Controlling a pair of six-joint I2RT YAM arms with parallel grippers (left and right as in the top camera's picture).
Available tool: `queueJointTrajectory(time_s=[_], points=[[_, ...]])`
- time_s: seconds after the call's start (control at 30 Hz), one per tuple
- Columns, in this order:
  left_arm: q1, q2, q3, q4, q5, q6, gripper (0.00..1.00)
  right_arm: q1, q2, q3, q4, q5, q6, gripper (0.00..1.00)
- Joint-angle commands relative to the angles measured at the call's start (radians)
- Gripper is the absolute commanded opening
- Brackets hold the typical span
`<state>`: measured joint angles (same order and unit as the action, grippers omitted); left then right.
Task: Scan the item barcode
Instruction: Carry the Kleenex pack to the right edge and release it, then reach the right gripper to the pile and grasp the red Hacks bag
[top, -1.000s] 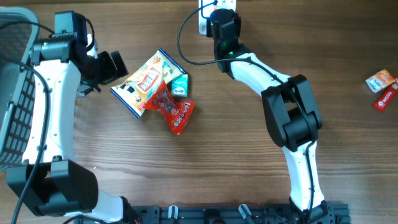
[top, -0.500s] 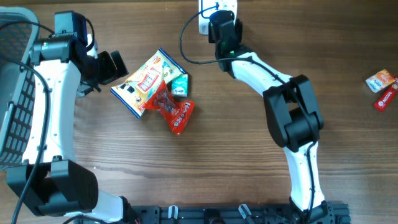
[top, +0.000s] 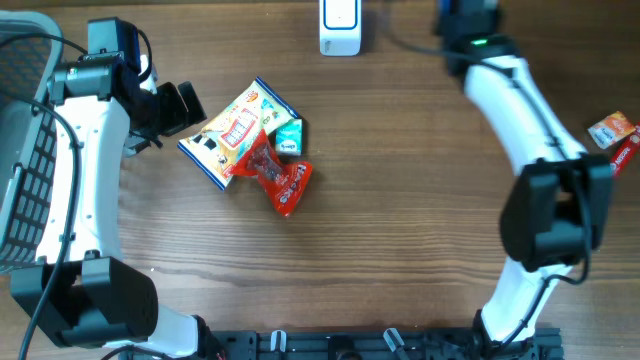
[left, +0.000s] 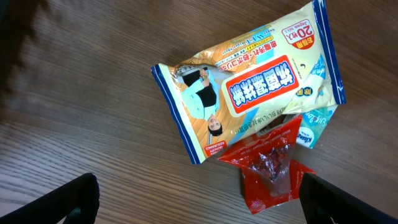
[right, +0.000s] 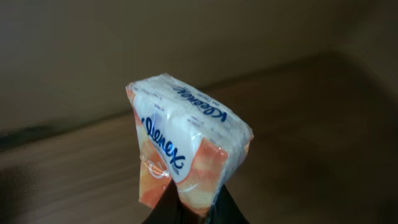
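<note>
Worryingly, right of the scanner (top: 340, 25), the right gripper (right: 186, 208) pinches the Kleenex pack (right: 186, 146) by one edge; it may slip. The left gripper (left: 205, 202) gapes, empty.

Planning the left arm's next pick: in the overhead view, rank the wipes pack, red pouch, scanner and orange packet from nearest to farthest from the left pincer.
1. Wipes pack, just beside the left pincer.
2. Red pouch, below the pack.
3. Scanner, top edge.
4. Orange packet, far right.
</note>
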<state>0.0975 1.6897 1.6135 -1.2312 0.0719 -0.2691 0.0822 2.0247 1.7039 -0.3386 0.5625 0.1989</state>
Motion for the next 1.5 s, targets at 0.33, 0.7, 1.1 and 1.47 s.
queueJointTrajectory(time_s=[0.33, 0.7, 1.1, 1.47], points=[[0.003, 0.007, -0.006, 0.0, -0.006, -0.008, 1.0, -0.498, 0.002, 0.002, -0.381, 0.038, 0.092, 0.04], [0.003, 0.007, -0.006, 0.0, -0.006, -0.008, 1.0, -0.755, 0.08, -0.029, -0.431, -0.363, 0.142, 0.04], [0.003, 0.007, -0.006, 0.0, -0.006, -0.008, 1.0, -0.764, 0.092, -0.028, -0.443, -0.392, 0.114, 0.82], [0.003, 0.007, -0.006, 0.0, -0.006, -0.008, 1.0, -0.764, -0.196, -0.027, -0.467, -0.714, 0.115, 0.99]])
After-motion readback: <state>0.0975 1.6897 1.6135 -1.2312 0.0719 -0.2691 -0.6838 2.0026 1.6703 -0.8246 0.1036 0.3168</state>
